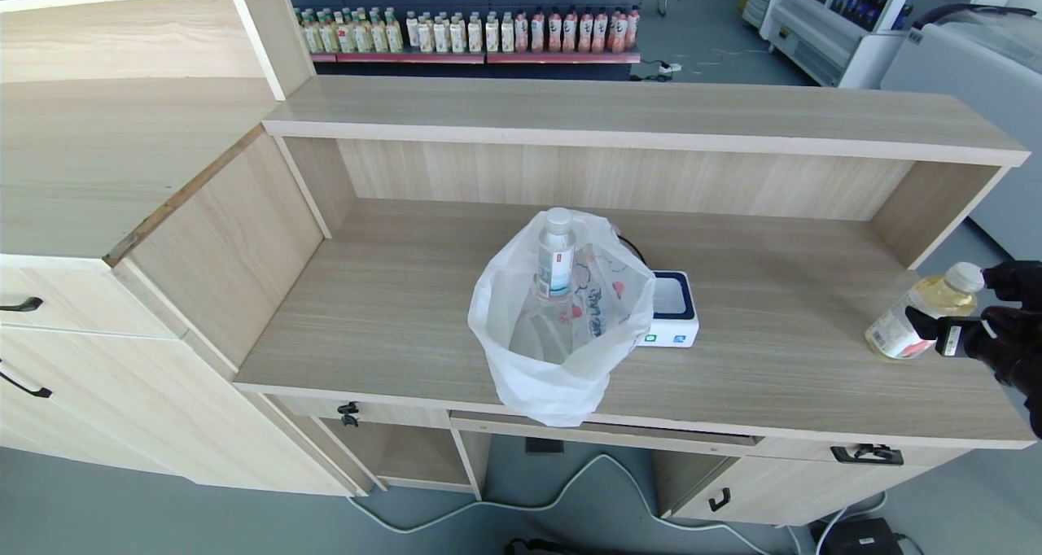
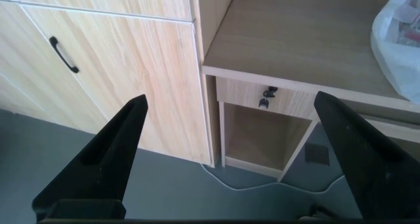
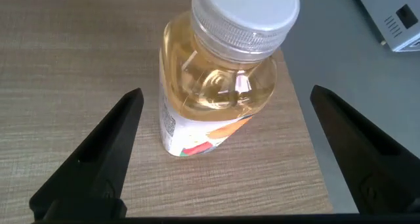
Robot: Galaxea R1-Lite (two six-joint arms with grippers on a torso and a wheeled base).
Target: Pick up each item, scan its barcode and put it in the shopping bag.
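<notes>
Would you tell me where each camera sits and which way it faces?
Head view: on the head, facing forward and down at the counter and shopping bag; right gripper at right edge.
Left wrist view: low on the left arm, facing the cabinet door; the open left gripper frames it.
Right wrist view: above the yellow bottle, facing down between its open fingers.
Shared: head and right wrist both show that bottle.

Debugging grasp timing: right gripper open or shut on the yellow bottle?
Open. The right gripper has its fingers spread wide on either side of the yellow bottle, counter showing in both gaps.
</notes>
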